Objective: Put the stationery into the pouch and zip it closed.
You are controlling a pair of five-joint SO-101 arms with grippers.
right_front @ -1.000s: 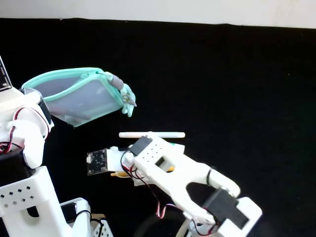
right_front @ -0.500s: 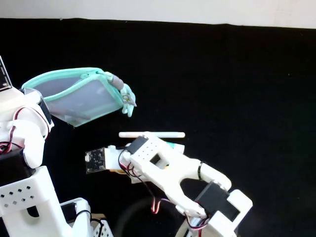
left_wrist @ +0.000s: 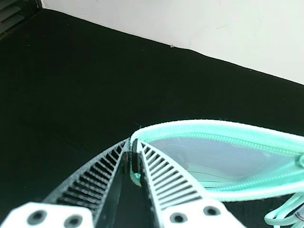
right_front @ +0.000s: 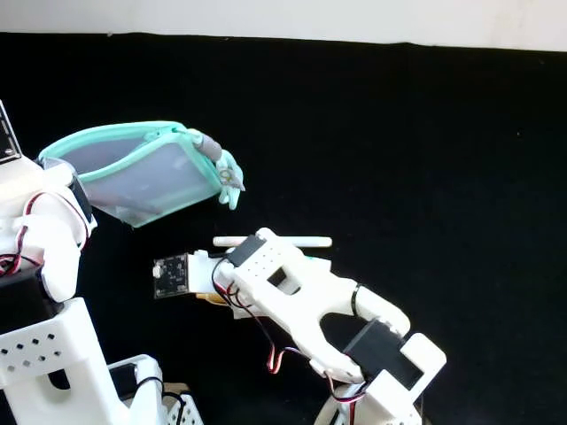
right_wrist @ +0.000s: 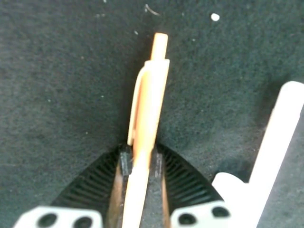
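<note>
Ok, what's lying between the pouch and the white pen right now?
Nothing: in the high view the black table between the pouch and the white pen is bare.

Right arm (right_front: pixel 292 288): on the move! It's gone farther out across the bench (right_front: pixel 425 159), and its elbow end has swung left in the high view.
Wrist board (right_front: pixel 171 275): up a notch in the high view from a second ago.
White pen (right_front: pixel 306 241): the arm's housing now overlaps its middle in the high view; a second ago the two were just clear.
Orange pen (right_wrist: pixel 147 109): riding along, pinched in the right gripper (right_wrist: pixel 141 159). The sliver seen under the wrist has crept farther out too.
</note>
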